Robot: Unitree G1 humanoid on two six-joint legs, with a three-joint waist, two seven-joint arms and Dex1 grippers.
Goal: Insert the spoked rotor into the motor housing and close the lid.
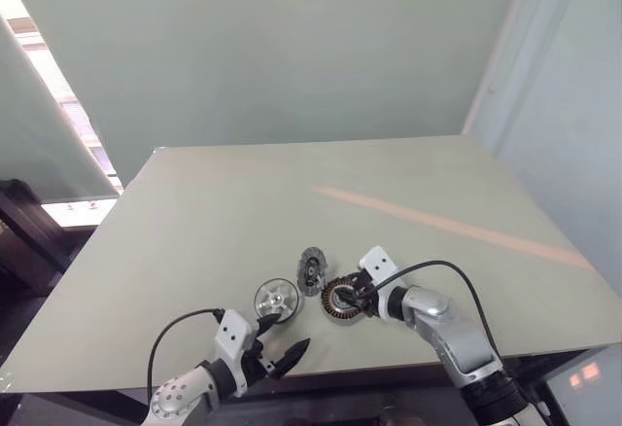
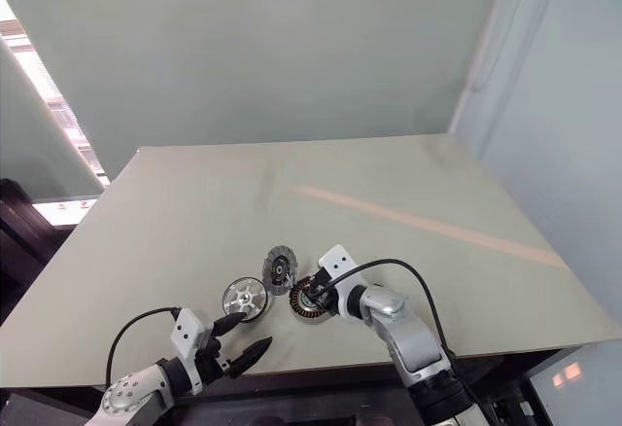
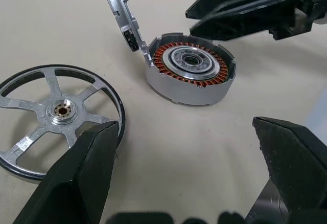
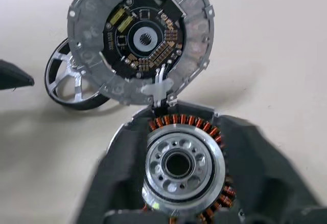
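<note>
The spoked rotor (image 3: 60, 112), a shiny silver wheel with spokes round a small hub, lies flat on the table (image 1: 243, 212) near its front edge, apart from the other parts. The left gripper (image 1: 282, 340) hovers just in front of it, nearer the robot, with its two black fingers (image 3: 76, 178) spread wide and nothing between them; in the left wrist view the rotor sits just past the tip of one finger, not between the pair.

Just to the rotor's right, and a little farther from the robot, is the lid (image 1: 311, 270), a grey disc with a ribbed rim. It stands tilted up on edge, hinged at its lower rim to the motor housing (image 1: 341, 300), and its inner face carries a dark circuit board round a central hole. The housing lies flat on the table to the right of the lid, its ring of copper windings round a silver hub open to view.

The right gripper (image 1: 355, 297) reaches in from the right with its black fingers (image 4: 125, 162) in the air above the housing. The fingers stand parted above the housing, clear of it.
</note>
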